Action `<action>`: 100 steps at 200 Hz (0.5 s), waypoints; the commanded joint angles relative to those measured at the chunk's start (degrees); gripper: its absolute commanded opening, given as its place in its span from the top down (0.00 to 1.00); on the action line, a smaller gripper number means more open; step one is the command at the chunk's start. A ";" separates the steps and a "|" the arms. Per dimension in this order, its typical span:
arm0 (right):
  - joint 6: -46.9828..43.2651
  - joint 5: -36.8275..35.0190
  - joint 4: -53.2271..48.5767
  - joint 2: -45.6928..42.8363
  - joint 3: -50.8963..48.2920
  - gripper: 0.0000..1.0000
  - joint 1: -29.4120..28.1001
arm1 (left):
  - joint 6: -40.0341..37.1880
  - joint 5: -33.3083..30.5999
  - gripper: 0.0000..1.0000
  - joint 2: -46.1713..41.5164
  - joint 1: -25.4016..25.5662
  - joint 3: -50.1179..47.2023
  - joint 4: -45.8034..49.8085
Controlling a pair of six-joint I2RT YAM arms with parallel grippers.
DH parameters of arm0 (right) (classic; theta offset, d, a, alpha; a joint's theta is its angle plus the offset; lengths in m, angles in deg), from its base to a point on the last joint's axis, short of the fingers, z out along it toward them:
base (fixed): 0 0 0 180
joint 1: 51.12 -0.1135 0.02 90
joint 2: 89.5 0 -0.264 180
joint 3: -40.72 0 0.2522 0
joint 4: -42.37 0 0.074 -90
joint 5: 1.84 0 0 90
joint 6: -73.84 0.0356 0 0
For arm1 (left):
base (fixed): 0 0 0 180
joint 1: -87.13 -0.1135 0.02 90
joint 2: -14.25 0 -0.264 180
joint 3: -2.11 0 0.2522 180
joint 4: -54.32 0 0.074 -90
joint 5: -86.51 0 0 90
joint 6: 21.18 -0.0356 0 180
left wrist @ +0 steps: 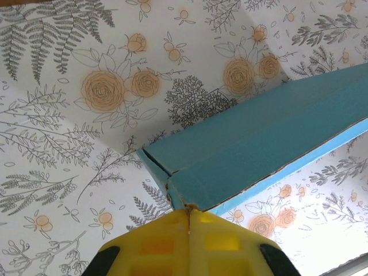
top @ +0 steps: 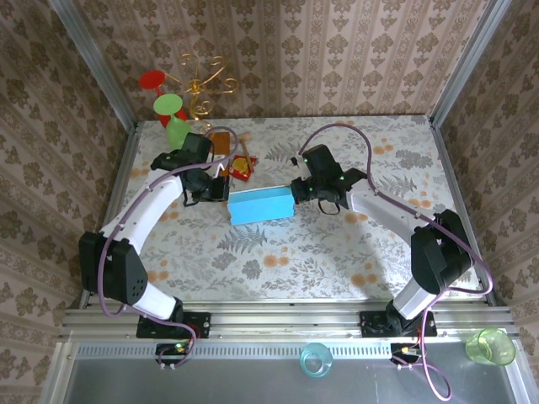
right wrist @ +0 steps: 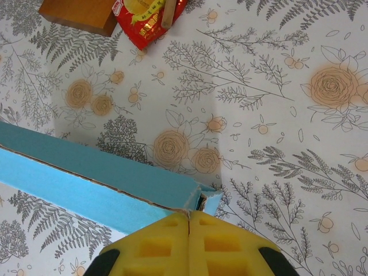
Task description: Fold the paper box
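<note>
My left gripper (left wrist: 188, 211) and right gripper (right wrist: 188, 214) are pinched shut on the paper box (top: 261, 206), at its nine and three o'clock ends, probably to steady it for folding.

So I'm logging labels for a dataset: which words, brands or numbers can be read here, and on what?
Red packet: yellow and white print, too blurred to read.
Paper box: plain blue, no print on the faces that show.
No other text is legible.
</note>
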 commanded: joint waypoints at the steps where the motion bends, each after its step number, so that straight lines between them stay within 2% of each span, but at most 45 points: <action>1: 0.92 0.94 -4.28 1.74 0.73 1.00 -0.07 | 2.33 2.06 1.00 1.11 0.43 2.21 2.48; 51: 0.95 1.20 -4.52 1.92 0.97 1.00 -0.07 | 6.00 3.85 1.00 2.11 0.53 3.18 2.54; 100: 1.05 1.11 -4.45 2.00 0.86 1.00 -0.07 | 6.37 3.78 1.00 2.23 0.93 2.48 2.41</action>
